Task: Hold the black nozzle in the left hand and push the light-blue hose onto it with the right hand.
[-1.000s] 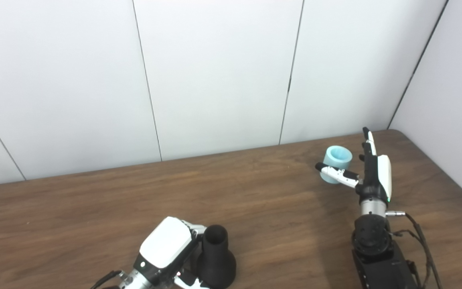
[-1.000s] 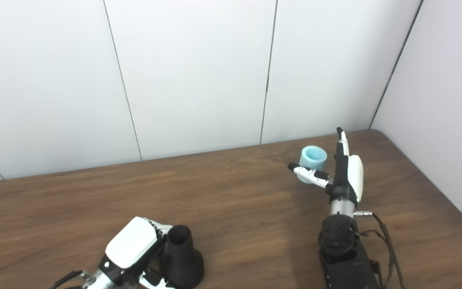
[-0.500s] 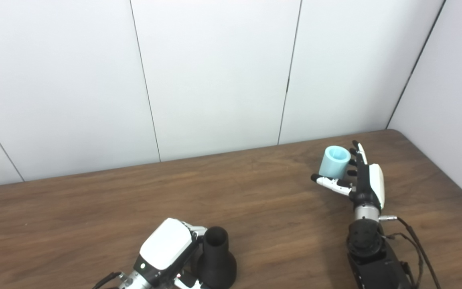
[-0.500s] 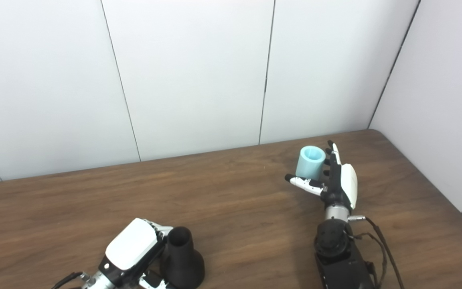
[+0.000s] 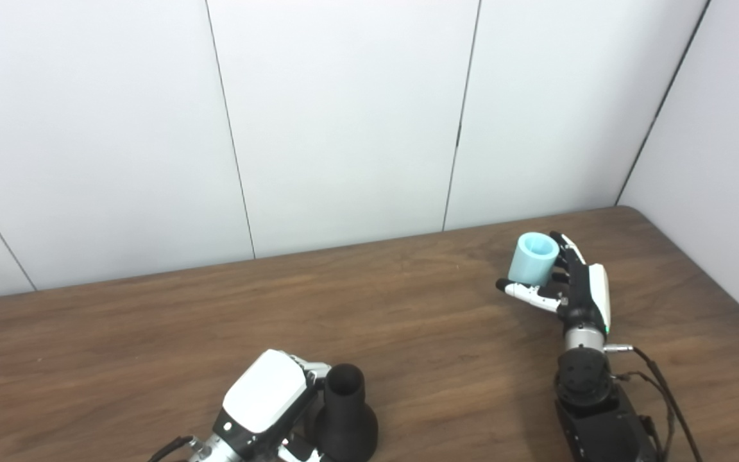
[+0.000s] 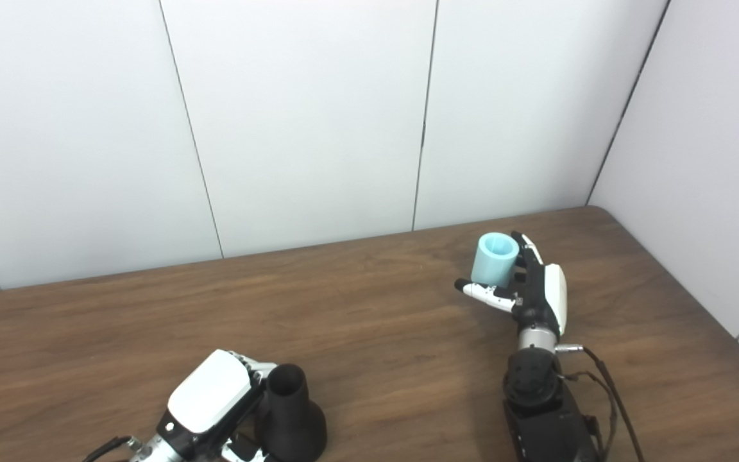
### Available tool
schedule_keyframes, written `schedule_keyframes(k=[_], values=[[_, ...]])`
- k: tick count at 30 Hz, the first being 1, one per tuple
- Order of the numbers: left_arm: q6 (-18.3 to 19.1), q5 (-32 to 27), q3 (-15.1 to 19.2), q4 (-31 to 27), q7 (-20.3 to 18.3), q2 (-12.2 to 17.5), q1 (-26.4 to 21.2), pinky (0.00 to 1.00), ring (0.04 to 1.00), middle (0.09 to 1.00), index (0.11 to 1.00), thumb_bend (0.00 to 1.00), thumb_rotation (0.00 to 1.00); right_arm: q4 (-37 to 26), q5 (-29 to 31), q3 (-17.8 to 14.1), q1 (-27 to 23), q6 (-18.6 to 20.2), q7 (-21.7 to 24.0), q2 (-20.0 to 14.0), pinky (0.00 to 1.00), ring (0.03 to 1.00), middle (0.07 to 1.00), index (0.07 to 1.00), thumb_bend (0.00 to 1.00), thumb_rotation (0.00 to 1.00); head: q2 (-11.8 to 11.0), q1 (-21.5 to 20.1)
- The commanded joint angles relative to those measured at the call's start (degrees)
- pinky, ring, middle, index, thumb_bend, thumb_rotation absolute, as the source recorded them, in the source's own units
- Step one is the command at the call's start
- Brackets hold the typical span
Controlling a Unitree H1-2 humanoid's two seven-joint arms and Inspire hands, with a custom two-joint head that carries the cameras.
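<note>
Gripping now: the left hand [image 5: 265, 403], nearest the camera at the bottom edge, has its fingers [image 5: 315, 370] wrapped round the black nozzle [image 5: 346, 414].
Nozzle: upright on the desk [image 5: 151, 333], wide base down, narrow open mouth up, pressed against the inner side of the left fingers.
Right hand [image 5: 578, 289]: farther off and to the right, fingers curled round the back of the light-blue hose [image 5: 532, 259], thumb stretched out under its near side, but it does not hold the piece yet.
Hose: a short pale tube, open end up and slightly tilted, seated between the right fingers and thumb, still standing on the desk.
Step in hand: of the two parts, only the nozzle looks secured; joining has not begun, since they are well apart.
Next move: probably grip the hose, carry it across to the nozzle, line up its bore with the mouth, and press it on.
Surroundings: bare wood between the hands, white wall panels [image 5: 344, 115] beyond.
Obstacles: none visible; the risk is a skewed bore or a loose hold.
</note>
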Motion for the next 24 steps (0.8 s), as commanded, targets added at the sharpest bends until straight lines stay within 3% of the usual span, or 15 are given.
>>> schedule_keyframes(k=[1, 5, 7, 9, 13, 14, 15, 18, 20, 21, 24], values=[[-0.82, 0.89, -0.71, 0.15, -0.19, 0.36, 2.01, 0.12, 0.173, 0.471, 0.48, 0.52, 0.0, 0.12, 1.76, -0.68, -2.12, -1.97, 0.0, -0.61, 0.71, 0.795, 0.806, 0.824, 0.96, 0.2, 0.04, 0.01], [-0.72, 0.96, -0.52, -0.27, -1.04, 0.62, 2.09, 0.13, 0.195, 0.472, 0.48, 0.52, 0.0, 0.93, 6.41, -3.45, -3.18, -2.94, -0.85, 1.01, 0.68, 0.746, 0.751, 0.762, 0.91, 0.14, 0.07, 0.01], [-0.81, 0.88, -0.48, -0.31, -1.11, 0.74, 2.12, 0.15, 0.219, 0.408, 0.503, 0.52, 0.0, 1.5, 8.14, -4.6, -3.78, -3.09, -1.43, 1.56, 0.65, 0.695, 0.698, 0.704, 0.86, 0.08, 0.07, 0.01], [-0.86, 0.86, -0.45, -0.28, -0.95, 0.78, 2.17, 0.15, 0.214, 0.462, 0.484, 0.52, 0.0, 1.83, 8.6, -5.01, -4.09, -3.1, -2.02, 1.75, 0.63, 0.683, 0.681, 0.656, 0.81, 0.05, 0.07, 0.01], [-0.68, 0.88, -0.22, -0.88, -1.38, 0.9, 2.58, 0.13, 0.188, 0.471, 0.481, 0.52, 0.0, 2.7, 9.66, -5.53, -4.68, -4.03, -3.21, 2.03, 0.57, 0.648, 0.662, 0.604, 0.78, 0.01, 0.31, -0.25], [-0.65, 0.83, -0.16, -0.99, -1.6, 0.93, 2.68, 0.13, 0.184, 0.471, 0.481, 0.52, 0.0, 2.83, 10.21, -5.86, -4.92, -4.29, -3.46, 2.26, 0.55, 0.631, 0.65, 0.537, 0.62, 0.08, 0.31, -0.25], [-0.62, 0.78, -0.12, -1.05, -1.77, 0.94, 2.74, 0.13, 0.188, 0.471, 0.481, 0.52, 0.0, 2.9, 10.61, -6.07, -5.07, -4.46, -3.64, 2.41, 0.54, 0.616, 0.638, 0.514, 0.57, 0.1, 0.31, -0.25], [-0.87, 1.43, -0.22, -0.88, -0.79, 1.04, 2.89, 0.15, 0.203, 0.472, 0.481, 0.52, 0.0, 3.56, 11.13, -6.19, -5.63, -4.24, -3.98, 2.53, 0.52, 0.601, 0.631, 0.493, 0.52, 0.12, 0.41, -0.23], [-0.88, 1.26, -0.16, -1.03, -0.95, 1.15, 3.04, 0.15, 0.201, 0.472, 0.481, 0.52, 0.0, 4.43, 10.89, -5.51, -6.07, -3.13, -3.52, 2.06, 0.54, 0.625, 0.657, 0.492, 0.52, 0.13, 0.47, -0.26], [-0.86, 1.16, -0.1, -1.09, -1.01, 1.17, 3.12, 0.14, 0.192, 0.471, 0.481, 0.52, 0.0, 4.66, 10.63, -4.99, -6.22, -2.49, -3.12, 1.77, 0.56, 0.652, 0.684, 0.589, 0.7, 0.1, 0.46, -0.27], [-0.85, 0.82, 0.06, -1.3, -1.4, 1.21, 3.28, 0.14, 0.193, 0.471, 0.481, 0.52, 0.0, 4.27, 10.11, -3.6, -6.28, -0.79, -2.19, 1.25, 0.61, 0.703, 0.725, 0.676, 0.83, 0.12, 0.43, -0.25]])
